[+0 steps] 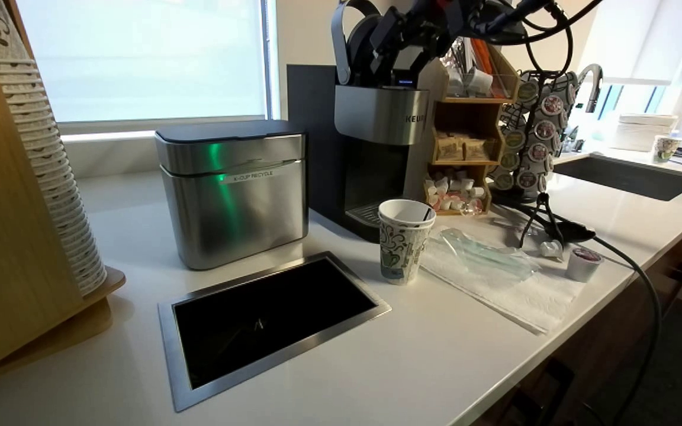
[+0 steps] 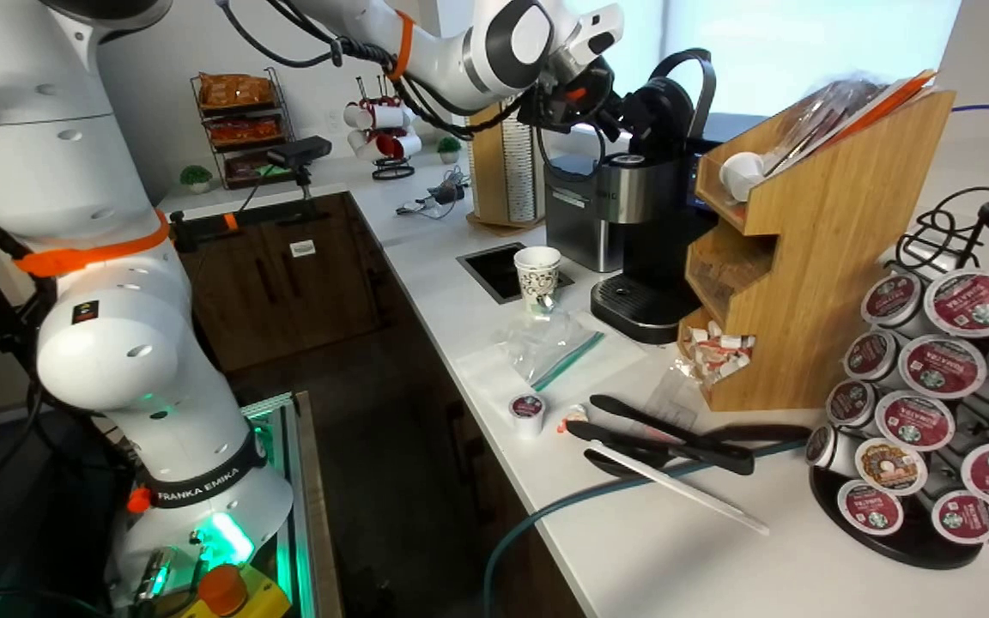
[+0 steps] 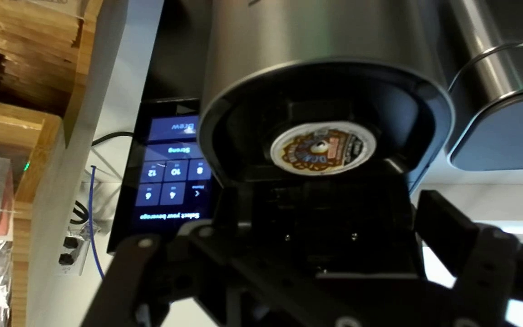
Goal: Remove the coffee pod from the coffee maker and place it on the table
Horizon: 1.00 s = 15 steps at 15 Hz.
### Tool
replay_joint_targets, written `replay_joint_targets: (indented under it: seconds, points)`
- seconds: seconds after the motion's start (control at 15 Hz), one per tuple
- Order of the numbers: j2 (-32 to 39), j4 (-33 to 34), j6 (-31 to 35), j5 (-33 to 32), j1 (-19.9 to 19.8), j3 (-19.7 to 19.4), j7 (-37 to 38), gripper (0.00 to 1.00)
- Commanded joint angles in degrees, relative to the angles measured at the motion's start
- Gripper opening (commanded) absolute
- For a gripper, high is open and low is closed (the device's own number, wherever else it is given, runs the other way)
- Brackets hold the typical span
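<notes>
The coffee pod (image 3: 323,147) is in the coffee maker (image 1: 382,115), seated in the black hollow (image 3: 407,122) at the top, behind the curved steel front. Its round label, white-rimmed with a brown doughnut picture, faces the wrist view. The lid is up: in both exterior views its looped handle (image 1: 340,47) stands raised.

The fingers (image 3: 450,231) are apart, at the opened top of the coffee maker. In the wrist view the gap between them is wide and dark parts show through it; the coffee pod lies beyond their tips. Whether either finger touches the lid, I cannot tell. The white arm (image 2: 447,69) stretches over the worktop (image 1: 376,367).

Beside the hollow a lit screen (image 3: 173,172), upside down in the wrist view, says "Select your beverage", with buttons for 4, 6, 8, 10 and 12.

On the worktop, 2 nested paper cups (image 1: 403,248) stand near the coffee maker's base, by a corner of the silver frame (image 1: 282,354) around a black rectangle. A steel box (image 1: 237,207) marked K-CUP RECYCLE stands just beside that frame. A clear bag (image 1: 489,251) lies on a paper towel (image 1: 512,299), and a red-labelled pod (image 2: 527,412) stands upright near the worktop's edge. A wooden stand (image 2: 838,283) holds packets, and a black rack (image 2: 915,551) carries many pods.
</notes>
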Motion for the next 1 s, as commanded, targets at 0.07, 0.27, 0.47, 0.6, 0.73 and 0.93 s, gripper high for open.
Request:
replay_joint_targets:
  seconds: [0.07,0.27,0.47,0.6,0.73,0.93]
  points:
    - [-1.12,-1.61,-0.79,-1.34,0.23,0.08,0.98,0.97]
    - [-1.22,-2.12,-0.93,-1.20,0.21,0.07,1.62,1.00]
    - [-0.98,-2.51,-0.23,-0.80,0.14,0.05,1.55,1.00]
    - [-0.79,-2.61,-0.44,-0.83,0.15,0.04,1.75,0.97]
    - [-0.69,-2.66,-0.13,-0.89,0.15,0.04,1.81,0.95]
    - [-0.60,-2.50,-0.20,-0.90,0.15,0.04,2.04,0.72]
